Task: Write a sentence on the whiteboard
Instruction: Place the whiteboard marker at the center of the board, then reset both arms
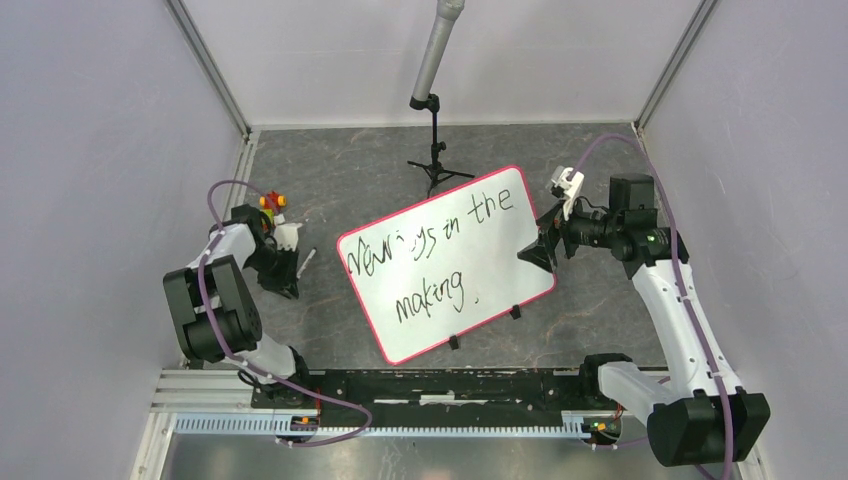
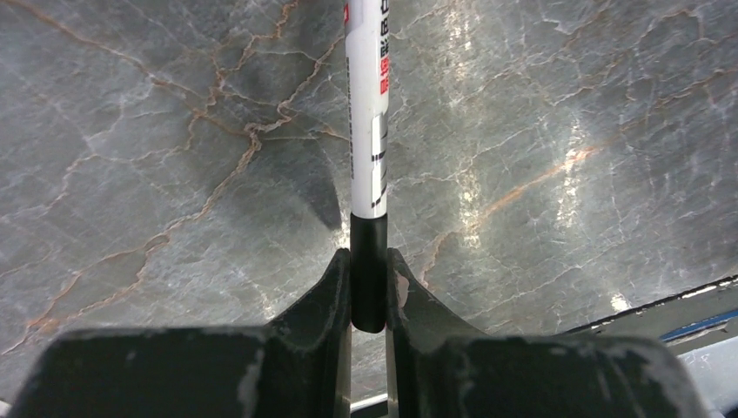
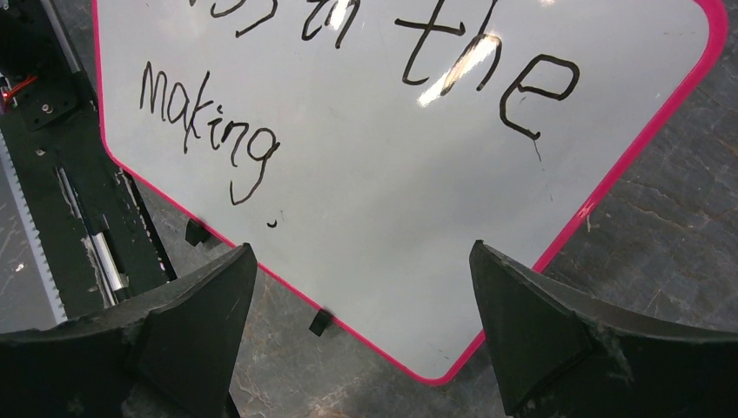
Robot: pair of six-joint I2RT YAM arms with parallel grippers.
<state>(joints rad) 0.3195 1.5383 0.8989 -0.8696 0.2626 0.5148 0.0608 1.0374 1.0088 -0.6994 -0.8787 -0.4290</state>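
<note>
The whiteboard lies tilted in the middle of the dark stone table, with a pink-red rim and black clips. The sentence is in black marker in two slanted lines ending "the" and "making". My left gripper is left of the board, off its surface, shut on the black end of a white marker that points out over the table. My right gripper is open and empty at the board's right corner. In the right wrist view the whiteboard and the sentence show between the open fingers.
A black tripod stand with a grey pole stands behind the board. A small red-and-yellow object sits by the left arm. The black base rail runs along the near edge and also shows in the right wrist view. Walls close three sides.
</note>
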